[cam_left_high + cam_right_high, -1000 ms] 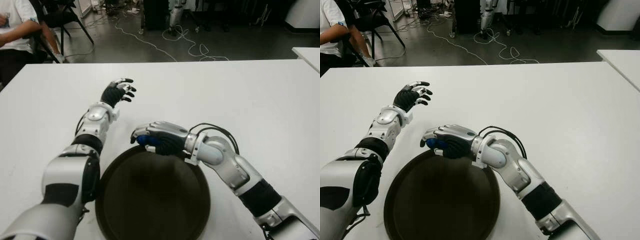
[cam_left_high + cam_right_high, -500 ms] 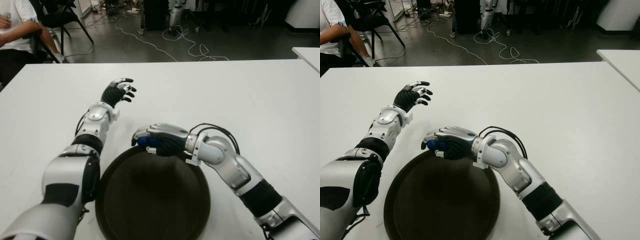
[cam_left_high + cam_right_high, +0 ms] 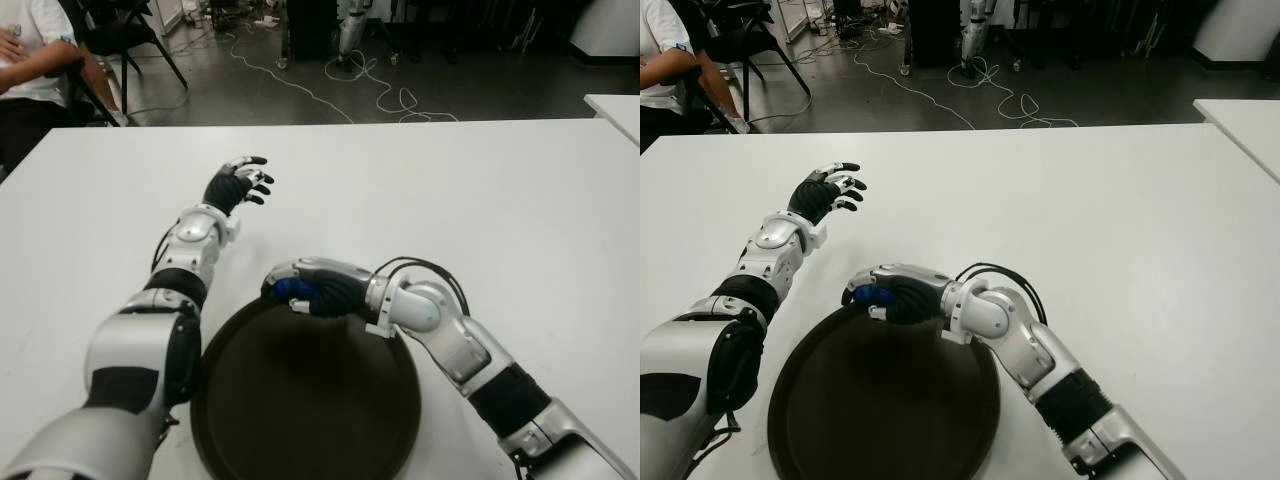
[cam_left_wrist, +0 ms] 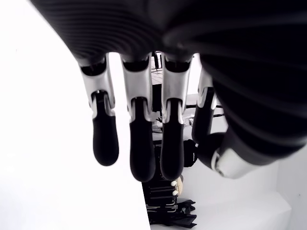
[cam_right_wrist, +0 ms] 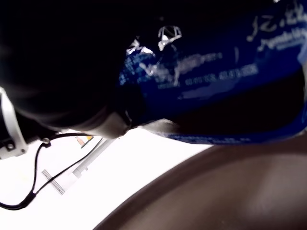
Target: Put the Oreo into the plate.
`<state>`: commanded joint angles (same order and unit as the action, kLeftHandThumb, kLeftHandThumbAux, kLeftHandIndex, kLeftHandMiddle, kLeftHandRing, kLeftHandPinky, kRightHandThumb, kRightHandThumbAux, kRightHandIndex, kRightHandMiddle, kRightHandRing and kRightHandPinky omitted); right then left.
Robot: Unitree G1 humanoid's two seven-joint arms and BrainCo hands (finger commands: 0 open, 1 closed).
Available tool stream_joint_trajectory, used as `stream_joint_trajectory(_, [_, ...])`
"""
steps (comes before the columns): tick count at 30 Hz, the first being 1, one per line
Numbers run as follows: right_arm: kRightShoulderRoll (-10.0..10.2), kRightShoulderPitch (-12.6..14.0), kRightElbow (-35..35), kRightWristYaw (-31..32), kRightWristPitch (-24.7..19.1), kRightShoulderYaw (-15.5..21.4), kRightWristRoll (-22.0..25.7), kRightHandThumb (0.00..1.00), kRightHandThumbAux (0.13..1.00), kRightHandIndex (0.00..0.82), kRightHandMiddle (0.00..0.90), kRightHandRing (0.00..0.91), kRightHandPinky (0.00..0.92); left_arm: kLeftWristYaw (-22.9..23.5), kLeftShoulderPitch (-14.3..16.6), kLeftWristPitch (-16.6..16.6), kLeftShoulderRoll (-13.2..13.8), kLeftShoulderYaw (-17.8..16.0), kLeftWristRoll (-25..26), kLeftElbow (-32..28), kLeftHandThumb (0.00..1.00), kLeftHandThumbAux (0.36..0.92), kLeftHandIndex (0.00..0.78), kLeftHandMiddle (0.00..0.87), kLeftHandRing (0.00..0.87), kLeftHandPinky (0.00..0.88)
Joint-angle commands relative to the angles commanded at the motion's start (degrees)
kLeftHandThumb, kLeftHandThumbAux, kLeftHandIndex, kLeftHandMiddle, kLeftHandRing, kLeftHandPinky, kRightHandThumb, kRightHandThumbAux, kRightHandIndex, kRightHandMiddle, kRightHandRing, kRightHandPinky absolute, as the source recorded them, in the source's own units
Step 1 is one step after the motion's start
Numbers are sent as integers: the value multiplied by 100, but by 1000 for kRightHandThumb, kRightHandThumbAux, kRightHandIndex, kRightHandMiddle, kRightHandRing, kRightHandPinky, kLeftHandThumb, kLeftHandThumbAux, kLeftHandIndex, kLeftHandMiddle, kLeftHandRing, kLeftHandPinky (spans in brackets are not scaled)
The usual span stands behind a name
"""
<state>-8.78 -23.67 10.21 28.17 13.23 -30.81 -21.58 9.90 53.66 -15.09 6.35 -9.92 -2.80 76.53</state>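
— Where do we find the Oreo (image 5: 216, 81)?

— We see it as a blue packet gripped inside the right hand (image 3: 310, 288), whose fingers are curled tightly around it (only a sliver of blue shows from the head cameras). That hand sits over the plate (image 3: 300, 400) at its 12 o'clock rim, and the right wrist view shows the packet just above the dark rim.

— And the other hand?

— We see the left hand (image 3: 237, 184) out on the white worktop (image 3: 480, 190) at about 11 o'clock from the plate, well apart from it, fingers spread loosely and holding nothing. At the far 10 o'clock corner we can make out a seated person (image 3: 30, 60).
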Motion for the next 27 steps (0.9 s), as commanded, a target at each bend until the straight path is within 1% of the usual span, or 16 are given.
stream_joint_trajectory(1, [-13,2,42,0,77,1,12,610,761,335,235,205,163,-18,3,6,-1,9,-10,-1,95,633,277,470,491,499])
stream_joint_trajectory(2, [-32,2,73,13,150,16,48,434,807,246,217,191,147,-37,7,12,-1,18,-20,-1,95,639,275,467,489,496])
stream_joint_trajectory(3, [-45,2,98,22,204,28,74,288,813,181,201,179,134,-50,9,17,-1,25,-27,-1,96,645,272,464,488,495])
stream_joint_trajectory(4, [-47,7,125,24,230,41,93,235,815,158,196,175,129,-62,9,18,-1,33,-33,-2,97,647,271,463,488,495])
stream_joint_trajectory(5, [-43,11,142,23,240,49,100,150,794,119,183,163,116,-68,9,17,-1,37,-35,-2,97,651,270,463,489,495])
stream_joint_trajectory(6, [-25,15,211,-3,219,41,68,96,780,94,175,155,108,-74,10,16,-1,41,-36,-3,98,654,269,463,490,495])
stream_joint_trajectory(9, [4,13,324,-41,206,31,19,31,717,46,145,120,75,-83,10,14,-1,47,-37,-4,101,660,274,469,493,496])
stream_joint_trajectory(10, [-7,-4,350,-73,203,9,-57,25,710,41,142,117,72,-77,10,14,-4,40,-28,-4,101,661,275,470,494,496])
stream_joint_trajectory(12, [-20,-35,424,-154,230,-31,-192,10,661,17,102,74,40,-66,9,15,-7,26,-13,-5,104,662,277,464,488,488])
stream_joint_trajectory(14, [-21,-54,492,-220,274,-53,-267,5,639,8,81,51,24,-61,9,15,-9,19,-5,-6,105,659,276,458,483,485])
stream_joint_trajectory(19, [-103,-204,523,-250,399,-21,-381,0,608,1,46,19,7,-44,7,13,-21,-2,20,-7,96,645,273,462,485,490])
stream_joint_trajectory(22, [-108,-146,383,-229,372,-24,-385,0,592,0,34,7,2,-41,6,5,-21,0,19,-7,92,642,274,474,492,498])
stream_joint_trajectory(27, [-118,-73,90,-58,222,27,-222,0,590,0,25,0,0,-63,6,9,-21,3,11,-4,105,639,267,457,478,480])
